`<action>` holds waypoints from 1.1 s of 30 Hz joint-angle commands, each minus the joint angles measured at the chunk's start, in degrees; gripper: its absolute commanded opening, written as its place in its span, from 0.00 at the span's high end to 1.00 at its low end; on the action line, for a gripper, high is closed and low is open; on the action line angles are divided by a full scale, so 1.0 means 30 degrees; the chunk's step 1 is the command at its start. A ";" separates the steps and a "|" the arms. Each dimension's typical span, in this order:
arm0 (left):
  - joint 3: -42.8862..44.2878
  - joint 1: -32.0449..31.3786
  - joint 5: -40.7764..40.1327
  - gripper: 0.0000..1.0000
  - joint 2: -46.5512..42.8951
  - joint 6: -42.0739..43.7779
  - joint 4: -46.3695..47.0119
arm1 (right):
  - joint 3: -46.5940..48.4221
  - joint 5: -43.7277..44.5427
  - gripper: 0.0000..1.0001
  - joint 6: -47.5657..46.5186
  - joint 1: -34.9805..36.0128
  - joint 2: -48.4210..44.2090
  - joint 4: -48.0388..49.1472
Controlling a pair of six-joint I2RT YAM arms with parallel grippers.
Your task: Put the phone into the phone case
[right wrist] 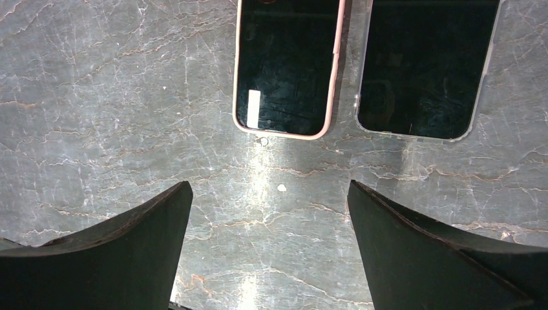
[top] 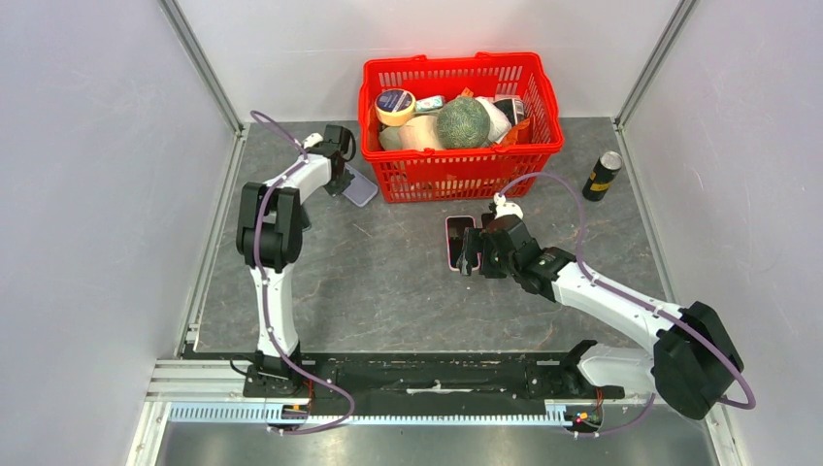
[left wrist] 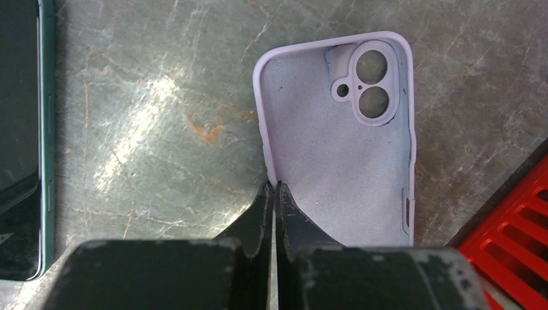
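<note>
Phone case [left wrist: 336, 148] (lilac) seemingly pinched by left fingers [left wrist: 294, 223].

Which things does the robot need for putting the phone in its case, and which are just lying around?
For the job: lilac case, pinched at its edge by the left gripper; likely the pink-edged phone, ahead of the open right gripper.
Just lying about: red basket of odds and ends; can; clear-edged phone and green-edged phone, perhaps spares.
</note>
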 commanded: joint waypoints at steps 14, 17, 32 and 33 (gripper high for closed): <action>-1.1201 -0.4769 0.1726 0.98 -0.9949 0.1228 0.0944 | 0.0071 -0.0018 0.03 0.0275 -0.0031 -0.0235 0.0454; -1.3039 -0.6459 0.2048 0.98 -1.1098 0.0685 0.1730 | 0.0053 -0.0025 0.03 0.0250 -0.0031 -0.0204 0.0455; -1.4691 -0.9303 0.1161 0.60 -1.3340 -0.0571 0.1436 | 0.0200 -0.0049 0.03 0.0156 -0.0046 0.0378 0.0447; -1.4514 -0.9303 0.0858 0.54 -1.3453 -0.0531 0.1130 | 0.0206 -0.0075 0.03 0.0137 -0.0036 0.0409 0.0457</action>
